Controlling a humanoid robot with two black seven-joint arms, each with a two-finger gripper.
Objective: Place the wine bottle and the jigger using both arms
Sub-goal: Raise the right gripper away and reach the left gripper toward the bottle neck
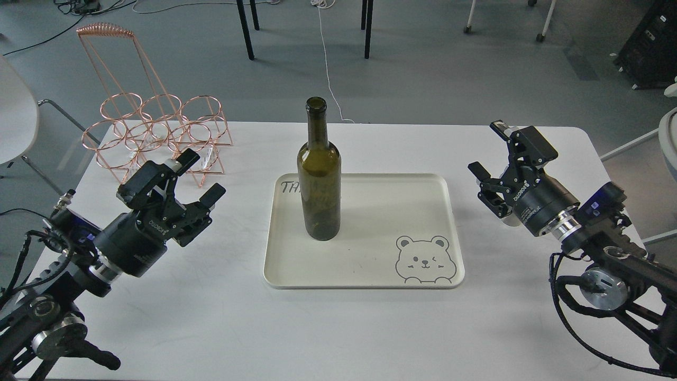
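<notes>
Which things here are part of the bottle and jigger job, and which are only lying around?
Part of the job:
wine bottle, standing upright on the tray
left gripper, open
right gripper, open
jigger, standing on the table, partly hidden by the right gripper

Lying around:
copper wire rack at the table's far left corner

A white table (pixel 211 317) carries a cream rectangular tray (pixel 370 264) at its middle, printed with a bear cartoon (pixel 426 260) at the near right corner and dark handwriting (pixel 291 187) at the far left. A copper wire bottle rack (pixel 156 132) stands at the table's far left corner. On the grey floor behind lie cables (pixel 328 63), among black furniture legs (pixel 246 29).
</notes>
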